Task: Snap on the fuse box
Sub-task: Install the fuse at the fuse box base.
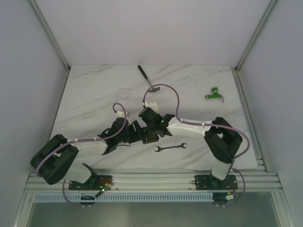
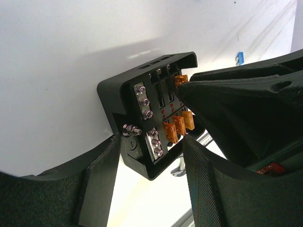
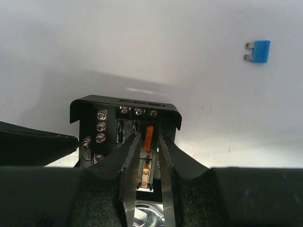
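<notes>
The fuse box (image 1: 149, 135) is a small black square box lying open in the middle of the table, with silver screws and several orange fuses inside (image 2: 151, 113). My left gripper (image 2: 151, 189) grips its near corner from both sides; one of its fingers (image 3: 42, 142) touches the box's left side. My right gripper (image 3: 150, 142) reaches into the box (image 3: 125, 106) from above. Its fingers stand slightly apart on either side of an orange fuse (image 3: 149, 136) seated in a slot, with a small gap each side. In the left wrist view the right gripper (image 2: 184, 92) covers only a small part of the box's right edge.
A silver wrench (image 1: 170, 148) lies just right of the box near the table's front edge. A loose blue fuse (image 3: 258, 51) lies beyond the box. A long-handled tool (image 1: 146, 77) lies at the back centre and a green part (image 1: 215, 93) at the back right.
</notes>
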{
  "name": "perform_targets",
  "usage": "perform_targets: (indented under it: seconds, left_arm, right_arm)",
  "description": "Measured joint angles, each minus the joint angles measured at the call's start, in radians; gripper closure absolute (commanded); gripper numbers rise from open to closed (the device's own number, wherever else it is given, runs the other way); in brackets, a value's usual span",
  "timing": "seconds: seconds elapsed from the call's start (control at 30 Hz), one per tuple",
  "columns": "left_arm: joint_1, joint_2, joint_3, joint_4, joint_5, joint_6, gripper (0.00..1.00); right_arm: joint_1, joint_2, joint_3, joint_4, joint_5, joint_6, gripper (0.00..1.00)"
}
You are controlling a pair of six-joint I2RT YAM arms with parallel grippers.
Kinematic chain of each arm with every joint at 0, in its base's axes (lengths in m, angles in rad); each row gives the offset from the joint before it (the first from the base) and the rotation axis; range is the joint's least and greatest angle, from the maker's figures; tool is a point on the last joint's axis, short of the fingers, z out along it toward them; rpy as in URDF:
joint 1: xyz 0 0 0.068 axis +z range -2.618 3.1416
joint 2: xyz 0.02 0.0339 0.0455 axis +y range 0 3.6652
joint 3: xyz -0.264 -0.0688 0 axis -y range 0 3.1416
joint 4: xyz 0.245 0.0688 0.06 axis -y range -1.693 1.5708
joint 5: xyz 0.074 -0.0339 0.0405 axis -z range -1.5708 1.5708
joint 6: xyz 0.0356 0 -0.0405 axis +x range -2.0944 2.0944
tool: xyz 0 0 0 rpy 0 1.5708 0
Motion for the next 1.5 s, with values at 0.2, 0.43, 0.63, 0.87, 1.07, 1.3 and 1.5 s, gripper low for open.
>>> perform_targets:
  seconds: [0.2,0.43,0.63,0.87,1.07,1.3,1.5]
  left_arm:
    - [0.000,0.000,0.000,-0.002,0.000,0.000,0.36]
    - [0.000,0.000,0.000,-0.002,-0.001,0.000,0.36]
    - [0.000,0.000,0.000,-0.007,-0.003,0.000,0.36]
    - [0.000,0.000,0.000,-0.012,-0.007,-0.002,0.36]
    - [0.000,0.000,0.000,-0.013,-0.013,-0.012,0.36]
    - [0.000,0.000,0.000,-0.023,-0.029,-0.019,0.34]
    - [0.003,-0.018,0.000,-0.053,-0.045,-0.019,0.31]
  right_arm:
    - [-0.002,0.000,0.000,-0.007,0.000,-0.001,0.85]
    - [-0.006,0.000,0.000,-0.008,-0.001,-0.001,0.97]
    - [-0.018,0.000,0.000,-0.008,-0.018,-0.004,1.00]
    - [-0.023,0.000,-0.014,0.010,-0.030,-0.012,1.00]
    - [-0.023,-0.027,-0.074,0.077,-0.031,-0.012,1.00]
    - [-0.035,-0.047,-0.128,0.143,-0.048,-0.007,1.00]
    - [-0.058,-0.032,-0.103,0.125,-0.094,-0.012,1.00]
